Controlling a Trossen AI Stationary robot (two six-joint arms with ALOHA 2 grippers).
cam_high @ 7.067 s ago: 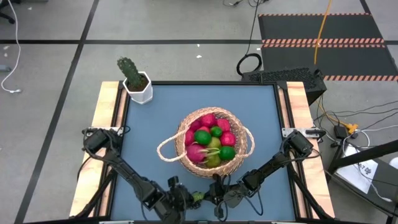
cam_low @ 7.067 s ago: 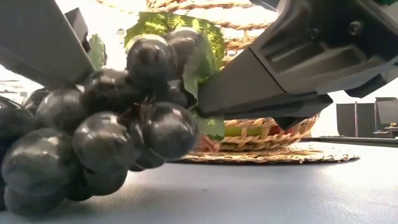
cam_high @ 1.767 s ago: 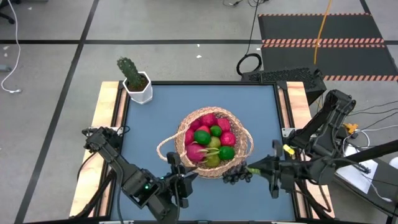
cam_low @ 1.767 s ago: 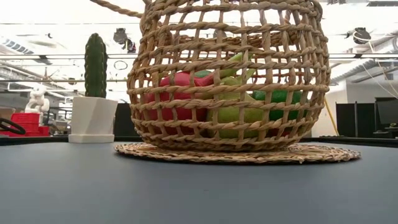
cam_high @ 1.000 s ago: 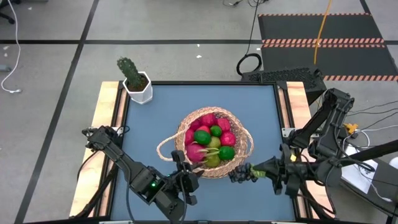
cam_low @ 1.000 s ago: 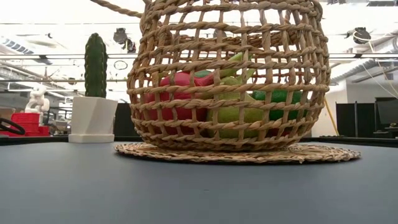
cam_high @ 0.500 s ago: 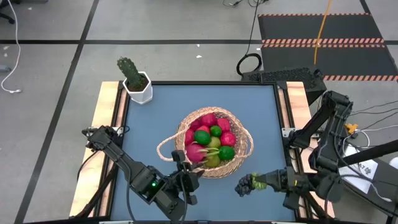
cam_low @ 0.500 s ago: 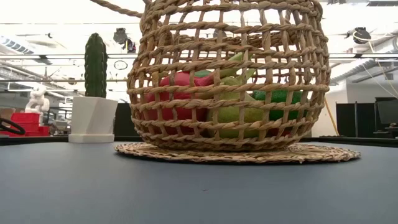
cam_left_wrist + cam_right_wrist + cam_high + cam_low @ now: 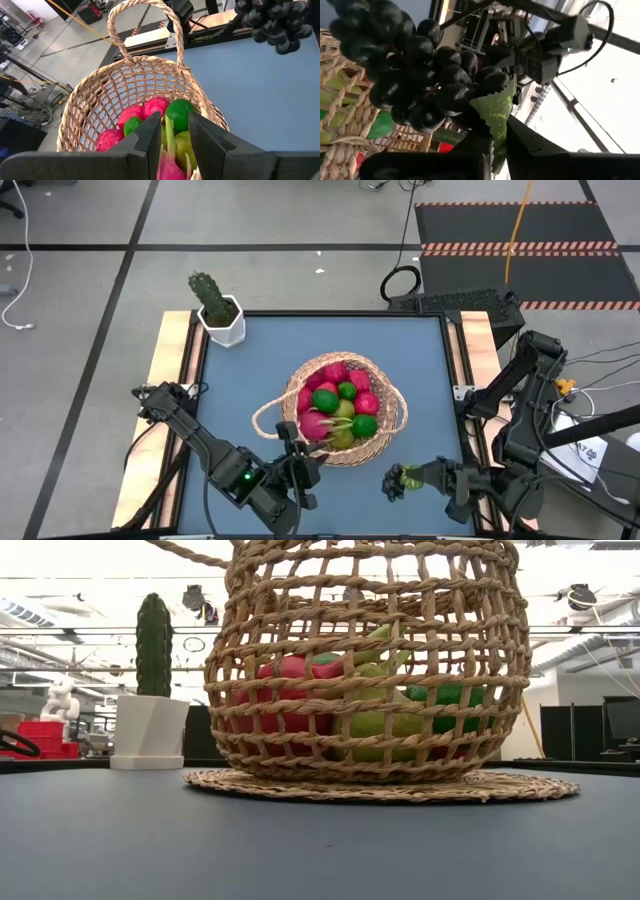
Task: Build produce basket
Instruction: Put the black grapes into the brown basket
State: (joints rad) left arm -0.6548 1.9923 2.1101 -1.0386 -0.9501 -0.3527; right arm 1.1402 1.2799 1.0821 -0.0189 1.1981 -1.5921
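On the table the basket stands near the middle, filled with red, pink and green produce, a potted cactus at a far corner. The right hand pinches the grape bunch by its leaf, raised beside the basket near the table's front edge. The left hand, fingers narrowly parted on nothing, hovers at the basket's near rim.

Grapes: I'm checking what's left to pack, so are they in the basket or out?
Out. The grapes hang from the shut right pincer over the table, beside the basket, not inside it.
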